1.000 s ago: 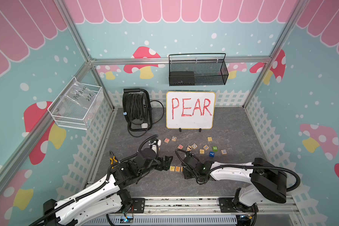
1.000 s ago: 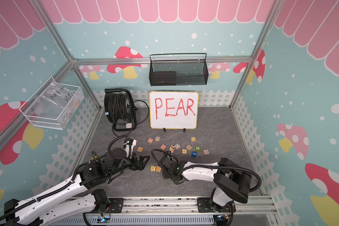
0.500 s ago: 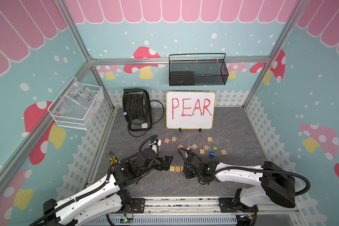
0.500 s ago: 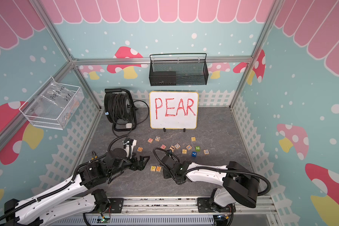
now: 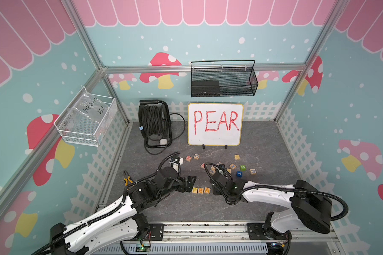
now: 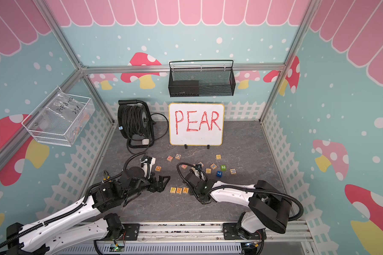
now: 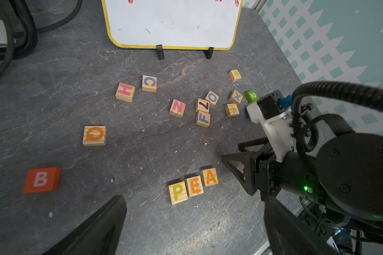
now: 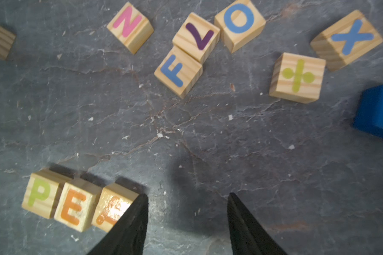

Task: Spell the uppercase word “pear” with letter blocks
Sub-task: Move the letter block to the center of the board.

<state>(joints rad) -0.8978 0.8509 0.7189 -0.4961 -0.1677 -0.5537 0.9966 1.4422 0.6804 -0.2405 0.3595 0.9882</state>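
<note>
Three letter blocks stand in a row on the grey floor: P (image 5: 195, 190), E (image 5: 201, 190) and A (image 5: 207, 189), also P (image 7: 178, 192), E (image 7: 194, 186), A (image 7: 209, 177). The blue R block (image 5: 253, 171) lies apart, back right, seen only in both top views. My right gripper (image 8: 187, 196) is open with bare floor between its fingers. One of its fingers (image 8: 131, 220) stands right beside the A block (image 8: 113, 207). My left gripper (image 5: 189, 182) is open and empty, hanging just left of the row.
Loose blocks lie behind the row: N (image 7: 177, 107), F (image 7: 203, 118), O (image 7: 212, 98), X (image 7: 236, 96), Q (image 7: 94, 135). So do a blue cube (image 5: 239, 173) and a green cube (image 5: 242, 167); a red B lies off to the left. The whiteboard (image 5: 215, 136) and cable reel (image 5: 154, 123) stand at the back.
My right gripper has opened a little and eased off the A block, which now shows free at the row's right end. The left arm has not moved.
</note>
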